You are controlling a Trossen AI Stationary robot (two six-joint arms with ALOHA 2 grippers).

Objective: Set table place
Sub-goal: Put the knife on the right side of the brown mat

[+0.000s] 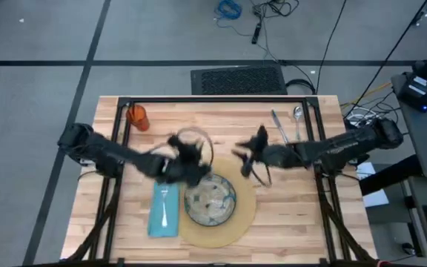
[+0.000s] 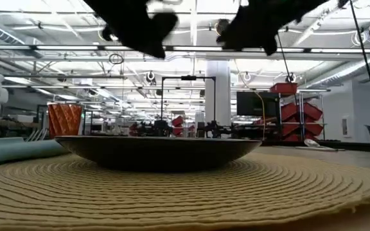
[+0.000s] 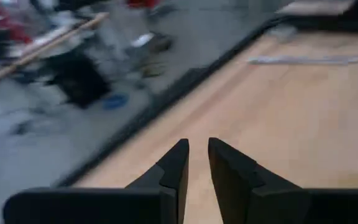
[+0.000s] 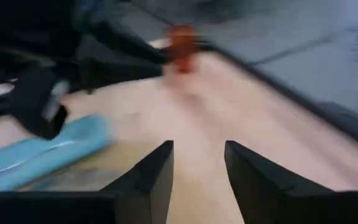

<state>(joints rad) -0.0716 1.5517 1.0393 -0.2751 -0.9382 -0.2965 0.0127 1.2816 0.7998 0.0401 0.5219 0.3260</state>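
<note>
A speckled plate (image 1: pixel 210 200) sits on the round tan mat (image 1: pixel 232 222) near the table's front edge. Left of it, a silver fork (image 1: pixel 166 208) lies on the teal napkin (image 1: pixel 154 215). The orange cup (image 1: pixel 138 116) stands at the far left. The knife (image 1: pixel 279 126) and spoon (image 1: pixel 298 115) lie at the far right. My left gripper (image 3: pixel 197 155) hovers above the table just beyond the plate, fingers a narrow gap apart with nothing between them. My right gripper (image 4: pixel 197 162) hovers to the right of it, open and empty, clear of the wood.
The black metal frame (image 1: pixel 221 99) runs along the table's far edge. Bare wood (image 1: pixel 302 215) lies right of the mat. In the low view both grippers, the left (image 2: pixel 137 25) and the right (image 2: pixel 255 25), hang above the plate (image 2: pixel 159 151).
</note>
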